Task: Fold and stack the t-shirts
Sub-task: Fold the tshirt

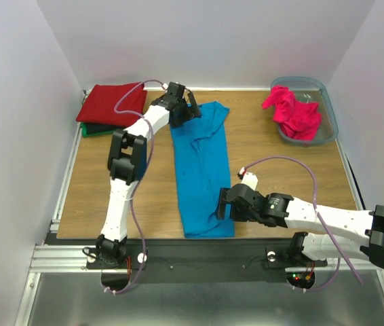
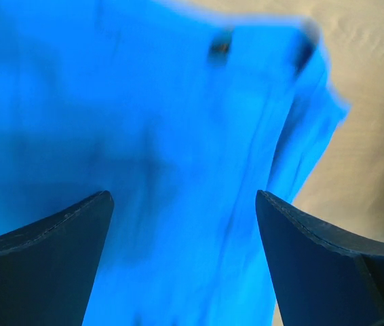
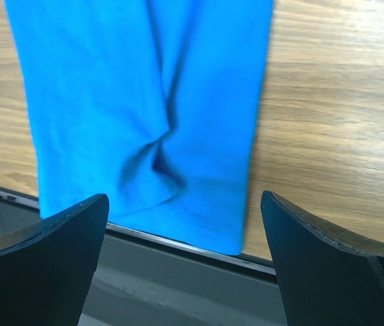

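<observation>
The bright blue t-shirt (image 1: 202,170) lies folded into a long strip down the middle of the table, collar end far, hem at the near edge. My left gripper (image 1: 190,112) is open over its far end; the blue cloth (image 2: 178,136) fills that wrist view between the spread fingers. My right gripper (image 1: 224,204) is open and empty at the shirt's near right corner (image 3: 233,231), hem showing in the right wrist view. The magenta-pink shirt (image 1: 292,112) lies crumpled in the bin. A folded dark red shirt (image 1: 112,103) tops a stack at the far left, green (image 1: 96,130) beneath.
The translucent blue-grey bin (image 1: 329,129) stands at the far right corner. The wooden table (image 1: 280,176) ends in a metal rail (image 1: 212,248) at the near edge, seen under the hem in the right wrist view (image 3: 178,272). White walls enclose the sides.
</observation>
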`<state>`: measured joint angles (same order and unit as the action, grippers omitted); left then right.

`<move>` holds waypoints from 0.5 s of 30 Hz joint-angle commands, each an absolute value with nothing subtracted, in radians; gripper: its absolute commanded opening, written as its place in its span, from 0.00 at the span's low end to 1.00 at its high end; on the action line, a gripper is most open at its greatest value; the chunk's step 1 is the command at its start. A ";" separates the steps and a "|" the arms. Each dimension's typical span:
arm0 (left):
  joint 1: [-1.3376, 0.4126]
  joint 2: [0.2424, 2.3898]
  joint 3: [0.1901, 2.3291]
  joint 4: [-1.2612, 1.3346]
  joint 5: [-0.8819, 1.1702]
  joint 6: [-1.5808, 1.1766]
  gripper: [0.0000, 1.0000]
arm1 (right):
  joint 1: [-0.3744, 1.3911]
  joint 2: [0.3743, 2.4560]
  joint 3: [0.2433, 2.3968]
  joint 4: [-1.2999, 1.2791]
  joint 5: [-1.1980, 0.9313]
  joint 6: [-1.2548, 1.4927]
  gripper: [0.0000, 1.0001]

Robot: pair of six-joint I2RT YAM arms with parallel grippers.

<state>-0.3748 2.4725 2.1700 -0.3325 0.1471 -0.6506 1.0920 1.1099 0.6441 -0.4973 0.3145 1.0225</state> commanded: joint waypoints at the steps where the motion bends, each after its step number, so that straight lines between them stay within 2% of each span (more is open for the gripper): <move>1: -0.448 2.092 1.830 -0.385 0.040 -0.574 0.98 | 1.081 1.088 0.597 -0.538 0.338 1.075 0.98; 2: -0.462 1.940 1.724 -0.364 0.022 -0.604 0.98 | 1.081 1.078 0.582 -0.538 0.330 1.087 0.97; 3: -0.480 1.862 1.504 -0.291 0.014 -0.620 0.98 | 1.080 1.071 0.569 -0.538 0.310 1.095 0.96; 6: -0.567 1.585 1.189 -0.227 -0.056 -0.653 0.98 | 1.074 1.054 0.542 -0.538 0.273 1.097 0.94; 7: -0.633 1.527 1.124 -0.226 -0.124 -0.714 0.98 | 1.072 1.051 0.540 -0.538 0.262 1.094 0.93; 10: -0.745 1.303 0.904 -0.229 -0.138 -0.826 0.98 | 1.072 1.042 0.545 -0.537 0.236 1.089 0.91; 15: -0.883 1.141 0.674 -0.281 -0.114 -0.972 0.92 | 1.072 1.049 0.560 -0.532 0.190 1.078 0.89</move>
<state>-0.8242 1.1839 0.7895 -0.2283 -0.0834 -0.8375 1.0790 1.0573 0.5278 -0.5430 0.2302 1.0737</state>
